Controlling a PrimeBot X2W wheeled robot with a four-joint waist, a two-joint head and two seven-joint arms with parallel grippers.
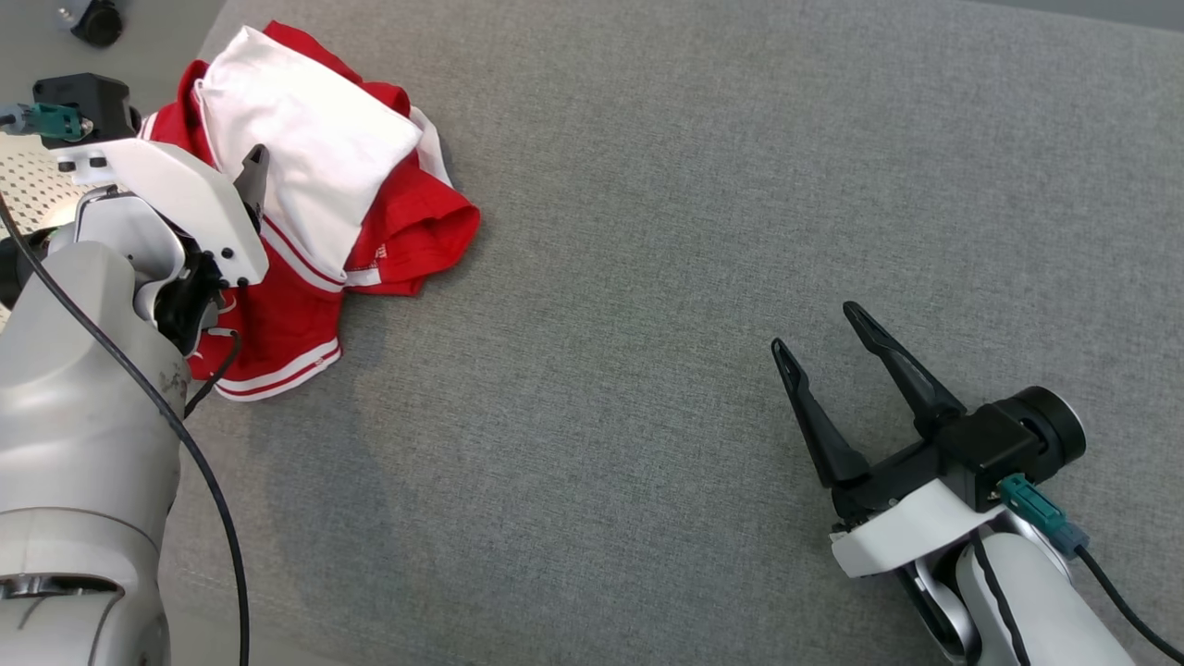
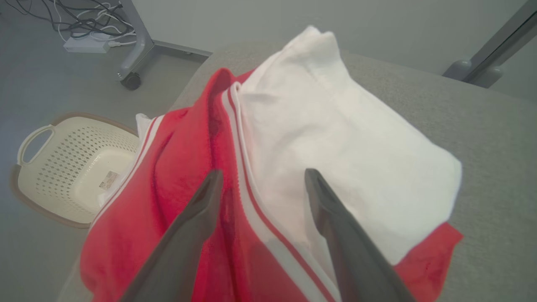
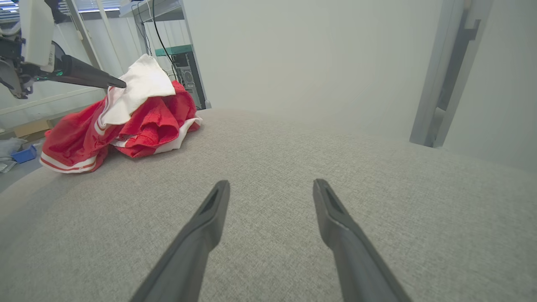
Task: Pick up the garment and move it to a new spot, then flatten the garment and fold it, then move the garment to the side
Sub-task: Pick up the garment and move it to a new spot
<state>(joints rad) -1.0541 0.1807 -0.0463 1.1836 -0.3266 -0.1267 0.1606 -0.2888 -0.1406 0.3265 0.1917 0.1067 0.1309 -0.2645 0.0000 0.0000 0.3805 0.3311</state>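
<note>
The garment (image 1: 314, 213), a red and white piece with striped hems, lies crumpled in a heap at the far left corner of the grey surface (image 1: 647, 277), close to its left edge, with a white panel on top of the red folds. The left tool (image 2: 260, 176) hangs over the heap with its fingers apart and nothing between them, straddling the seam where white meets red; I cannot tell if the tips touch the cloth. The right tool (image 1: 813, 326) is also spread and empty, well apart from the heap toward the near right. The cloth looks light, soft and limp, so it should sag and unfurl when lifted. A pinch on a thick bunched fold or the striped hem seems safer than on the loose white top layer alone.
</note>
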